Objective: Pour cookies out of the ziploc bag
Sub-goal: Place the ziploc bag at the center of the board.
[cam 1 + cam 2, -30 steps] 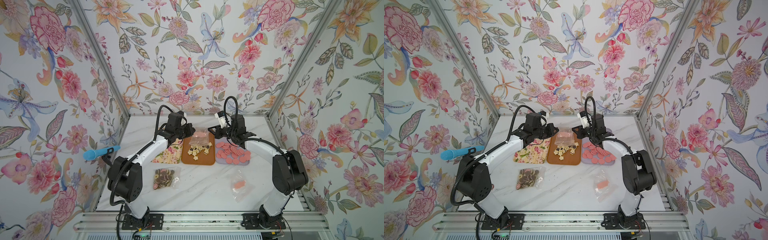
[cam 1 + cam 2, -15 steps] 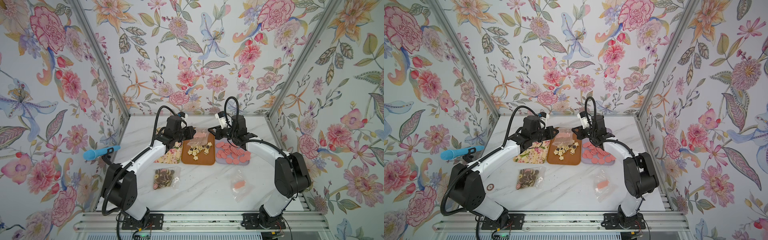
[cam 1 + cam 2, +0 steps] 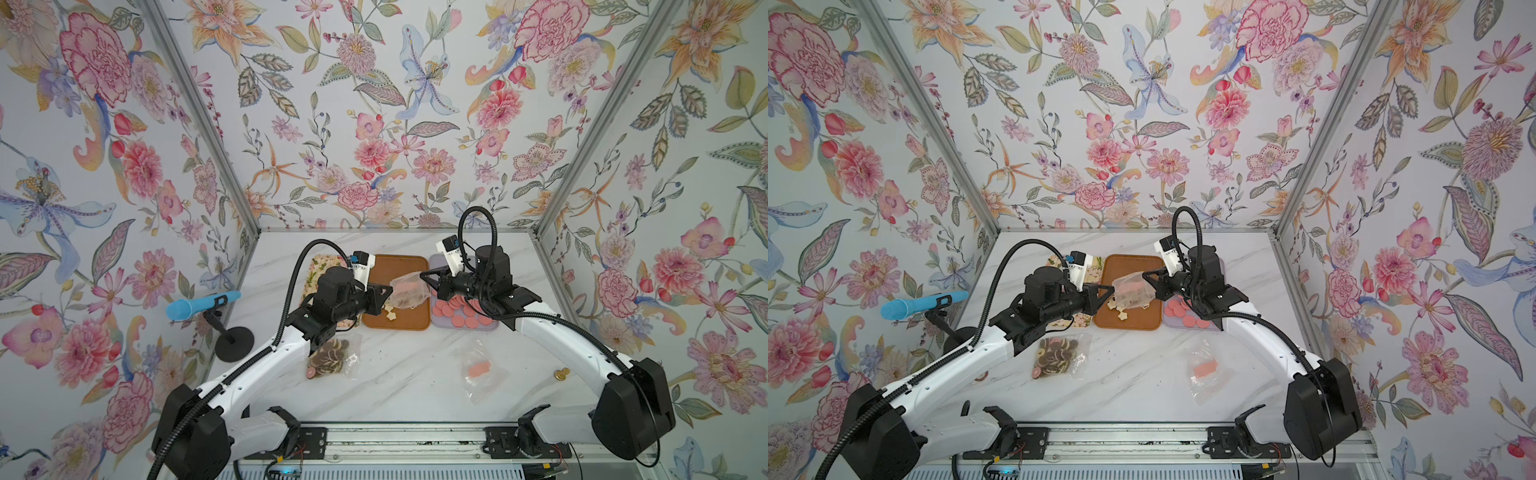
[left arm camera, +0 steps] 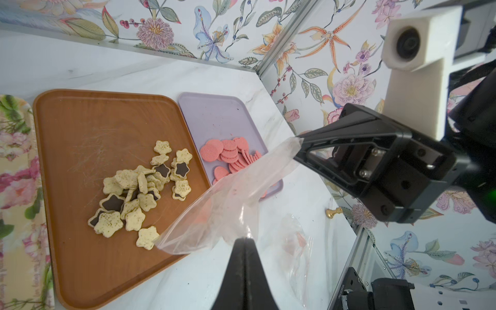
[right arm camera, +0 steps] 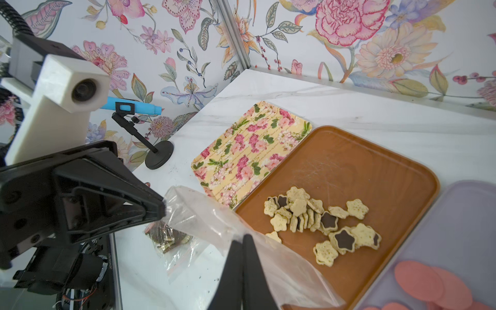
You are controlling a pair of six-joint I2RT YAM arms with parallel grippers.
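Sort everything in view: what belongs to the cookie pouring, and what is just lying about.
Job:
- held bag, pinched by left claw and right claw
- star cookies on brown tray
- pink cookies on purple tray
- filled bag
- nearly empty bag
- flowered tray

Lying about:
- blue microphone
- brass knob

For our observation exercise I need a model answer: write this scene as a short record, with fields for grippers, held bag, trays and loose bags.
left gripper: shut on held bag
right gripper: shut on held bag
held bag: clear, stretched between both grippers above brown tray
brown tray: star cookies
lilac tray: pink rounds
floral tray: no cookies visible
table bags: brown-rounds bag; pink-cookie bag
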